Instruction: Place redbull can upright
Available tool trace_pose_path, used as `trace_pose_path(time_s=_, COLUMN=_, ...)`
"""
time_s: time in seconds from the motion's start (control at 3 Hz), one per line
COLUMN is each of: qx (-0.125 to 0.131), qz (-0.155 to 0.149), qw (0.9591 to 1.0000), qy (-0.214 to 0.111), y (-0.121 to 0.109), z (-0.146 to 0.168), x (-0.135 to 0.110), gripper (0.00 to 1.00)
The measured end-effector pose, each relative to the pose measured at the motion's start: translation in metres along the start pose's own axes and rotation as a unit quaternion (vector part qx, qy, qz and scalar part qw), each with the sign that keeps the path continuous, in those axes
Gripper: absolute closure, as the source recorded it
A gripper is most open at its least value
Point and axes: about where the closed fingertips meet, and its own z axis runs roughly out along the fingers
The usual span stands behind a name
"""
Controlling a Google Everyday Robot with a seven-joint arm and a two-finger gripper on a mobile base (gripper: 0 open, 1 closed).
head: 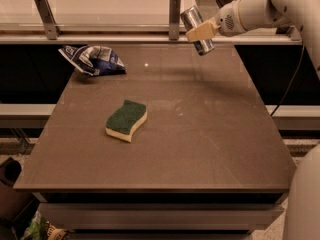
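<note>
Gripper above the table near its far edge, about 1 o'clock. Jaws clenched across the redbull can mid-body; can airborne, clear of the surface. Long axis tilted: top toward 11 o'clock, base toward 5. Judgement: needs righting to vertical before lowering base-first.

Dim, warm light from overhead; soft shadows.
Small glare spot on far bench; claw above its back-right edge grips glinting redbull can.

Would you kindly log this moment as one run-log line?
gripper: shut on can, above table far right | can: tilted, airborne, not yet placed | sponge: centre-left | bag: far left
</note>
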Motion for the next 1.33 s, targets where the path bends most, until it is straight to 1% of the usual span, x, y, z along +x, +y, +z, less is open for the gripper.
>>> trace_pose_path(time_s=0.33, qx=-0.011, qz=-0.01, qw=0.9998, qy=-0.015, y=0.0, z=0.004, x=-0.005, gripper=1.0)
trace_pose_path(time_s=0.67, qx=-0.039, qz=-0.009, qw=0.9983, qy=-0.042, y=0.001, z=0.011, x=-0.003, gripper=1.0)
trace_pose_path(time_s=1.0, qx=-0.064, qz=-0.006, qw=0.9957, qy=-0.067, y=0.005, z=0.017, x=0.0, gripper=1.0)
trace_pose_path(time_s=1.33, qx=-0.076, qz=-0.007, qw=0.9936, qy=-0.083, y=0.01, z=0.017, x=0.001, gripper=1.0)
